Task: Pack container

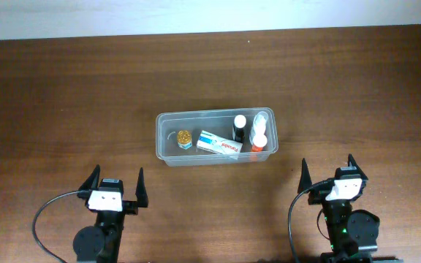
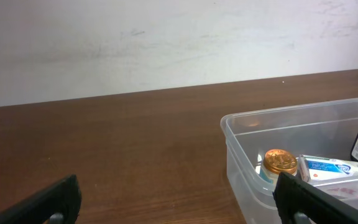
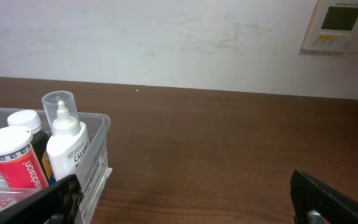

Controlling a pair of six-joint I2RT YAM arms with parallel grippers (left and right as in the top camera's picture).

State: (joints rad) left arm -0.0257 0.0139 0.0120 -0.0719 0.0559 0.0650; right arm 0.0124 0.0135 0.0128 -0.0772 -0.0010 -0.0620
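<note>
The clear plastic container (image 1: 168, 155) sits mid-table, long side left to right. Inside it lie a small jar with a gold lid (image 1: 184, 137), a white and blue carton (image 1: 218, 144), a dark bottle with a white cap (image 1: 239, 128), a red-labelled bottle (image 1: 256, 143) and a white nozzle bottle (image 1: 260, 126). My left gripper (image 1: 115, 180) rests near the front edge, left of the container, open and empty. On the right, level with it, my right gripper (image 1: 327, 166) is also open and empty. In the wrist views the container (image 2: 241, 162) lies ahead to the right of the left gripper (image 2: 179, 202), and to the left (image 3: 95, 124) of the right gripper (image 3: 185, 199).
The dark wooden table (image 1: 64, 95) runs back to a white wall (image 2: 166, 43). A white wall panel with a small screen (image 3: 339, 25) hangs at the upper right of the right wrist view.
</note>
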